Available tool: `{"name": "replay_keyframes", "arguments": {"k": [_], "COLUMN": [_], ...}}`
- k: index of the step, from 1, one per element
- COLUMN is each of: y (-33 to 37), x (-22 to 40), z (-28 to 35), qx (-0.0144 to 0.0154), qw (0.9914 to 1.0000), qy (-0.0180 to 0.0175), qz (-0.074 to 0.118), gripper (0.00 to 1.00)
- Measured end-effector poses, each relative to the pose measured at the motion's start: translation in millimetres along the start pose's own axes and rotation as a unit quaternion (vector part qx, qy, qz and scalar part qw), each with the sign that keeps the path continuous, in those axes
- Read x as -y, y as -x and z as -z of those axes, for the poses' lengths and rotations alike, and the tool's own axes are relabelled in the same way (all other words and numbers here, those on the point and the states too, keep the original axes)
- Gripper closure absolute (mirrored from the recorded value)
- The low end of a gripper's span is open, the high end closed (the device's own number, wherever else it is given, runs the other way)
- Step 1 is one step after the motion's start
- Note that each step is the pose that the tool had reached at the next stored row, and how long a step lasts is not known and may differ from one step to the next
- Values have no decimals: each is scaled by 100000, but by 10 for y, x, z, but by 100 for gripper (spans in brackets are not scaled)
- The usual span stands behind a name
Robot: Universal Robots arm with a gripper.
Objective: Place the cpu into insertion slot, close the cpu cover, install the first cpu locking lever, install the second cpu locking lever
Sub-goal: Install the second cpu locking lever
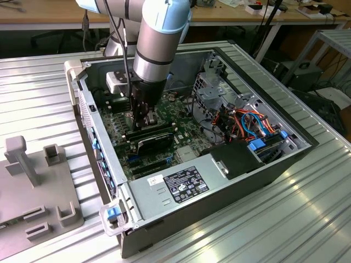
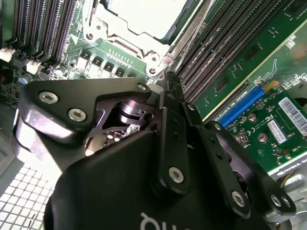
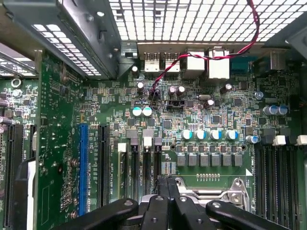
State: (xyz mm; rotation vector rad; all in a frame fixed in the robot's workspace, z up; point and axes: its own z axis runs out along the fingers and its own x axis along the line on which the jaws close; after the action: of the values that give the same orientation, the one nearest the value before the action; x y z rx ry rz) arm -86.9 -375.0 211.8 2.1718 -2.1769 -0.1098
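Second wrist view: claw (image 2: 169,79) pinched narrow, empty, tip beside cpu cover (image 2: 144,50) over seated cpu (image 2: 144,17); lever step wants slow, steady downward push

**My arm and gripper: outward appearance**

My arm (image 1: 156,41) is a thick silver-grey tube with pale blue joint caps. A white block (image 1: 118,82) is mounted beside the wrist, and dark cables run along the tube. Below it my gripper (image 1: 143,118) is black. In both wrist views its linkage bars (image 2: 172,143) are matte black plates joined by silvery round-head screws (image 2: 176,174). White lettering marks the black gripper body (image 2: 115,191), possibly a logo; only part of it shows.
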Motion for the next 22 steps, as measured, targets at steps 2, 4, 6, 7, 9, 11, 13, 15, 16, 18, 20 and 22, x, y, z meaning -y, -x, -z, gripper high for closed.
{"name": "replay_keyframes", "arguments": {"k": [2,4,6,7,9,11,13,15,16,18,20,22], "y": [1,2,7,10,17,20,22,23,24,25,28,30], "x": [0,0,1,1,1,1,2,3,3,4,4,4], "z": [-3,-5,-6,-6,-9,-12,-16,-29,-32,-38,-43,-49], "qx": [43,103,195,234,367,454,537,666,698,753,874,982], "qw": [100000,100000,100000,100000,99999,99999,99999,99998,99998,99997,99996,99995], "qy": [2,-5,-6,-5,-3,-4,-2,-5,-5,-1,1,-1], "qz": [-5,0,19,22,32,39,47,58,61,71,83,92], "gripper": [89,89,89,89,89,89,89,89,89,89,89,89]}}
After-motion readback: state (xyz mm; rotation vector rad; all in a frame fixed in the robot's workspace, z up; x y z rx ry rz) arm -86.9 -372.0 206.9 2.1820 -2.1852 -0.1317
